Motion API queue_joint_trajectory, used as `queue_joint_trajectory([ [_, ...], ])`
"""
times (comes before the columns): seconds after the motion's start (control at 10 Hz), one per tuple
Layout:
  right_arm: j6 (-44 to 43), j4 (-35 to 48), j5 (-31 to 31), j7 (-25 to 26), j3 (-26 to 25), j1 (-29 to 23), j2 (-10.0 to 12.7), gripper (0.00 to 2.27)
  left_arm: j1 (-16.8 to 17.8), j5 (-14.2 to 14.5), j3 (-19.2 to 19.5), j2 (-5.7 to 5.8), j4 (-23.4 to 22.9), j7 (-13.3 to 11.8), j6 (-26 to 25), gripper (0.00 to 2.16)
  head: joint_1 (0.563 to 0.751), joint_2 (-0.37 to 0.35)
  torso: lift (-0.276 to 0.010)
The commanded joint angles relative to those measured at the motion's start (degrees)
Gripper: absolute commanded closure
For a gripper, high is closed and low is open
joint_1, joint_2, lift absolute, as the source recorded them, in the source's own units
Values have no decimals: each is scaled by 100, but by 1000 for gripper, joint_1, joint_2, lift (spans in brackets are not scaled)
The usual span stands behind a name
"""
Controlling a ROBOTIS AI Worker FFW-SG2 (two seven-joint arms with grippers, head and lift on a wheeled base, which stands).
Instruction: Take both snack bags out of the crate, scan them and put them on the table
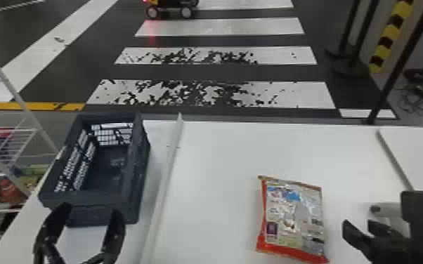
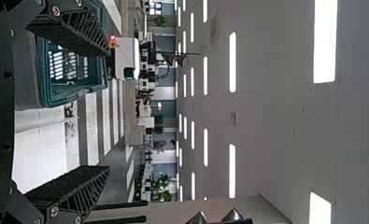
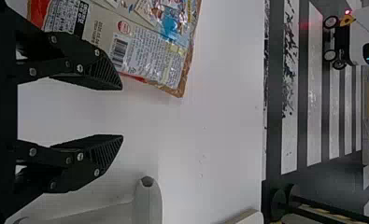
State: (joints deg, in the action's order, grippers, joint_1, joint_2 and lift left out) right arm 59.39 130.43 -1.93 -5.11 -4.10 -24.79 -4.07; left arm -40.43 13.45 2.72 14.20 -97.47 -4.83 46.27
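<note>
We are holding our right gripper (image 3: 121, 112) open near the snack bag (image 1: 291, 217), which is lying on the table (image 1: 221, 158), and our left gripper (image 1: 91, 210) open by the crate (image 1: 88, 200). We are expecting a light, slippery, crushable bag, so we are favouring a gentle edge pinch.

Print is carried on the upturned face of the snack bag (image 1: 293, 217), but no wording can be read with certainty. In the right wrist view, a barcode (image 3: 119, 51) is seen on it, with rows of small print (image 3: 149, 60) beside it. A round red mark (image 3: 124, 27), a dark label block (image 3: 81, 18) and a line of digits (image 3: 97, 31) are also printed there.
</note>
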Motion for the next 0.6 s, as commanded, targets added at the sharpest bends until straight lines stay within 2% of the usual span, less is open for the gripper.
queue_joint_trajectory([
  [0.0,105,115,219,54,-3,-8,-24,60,9,0,0,-5,0,0,-17,140,695,75,-94],
  [0.3,263,255,597,265,-108,27,-103,76,9,0,0,-14,27,0,0,140,695,21,-94],
  [0.5,-54,-105,553,247,-302,132,-226,70,9,0,9,-14,44,0,0,140,695,-16,-94],
])
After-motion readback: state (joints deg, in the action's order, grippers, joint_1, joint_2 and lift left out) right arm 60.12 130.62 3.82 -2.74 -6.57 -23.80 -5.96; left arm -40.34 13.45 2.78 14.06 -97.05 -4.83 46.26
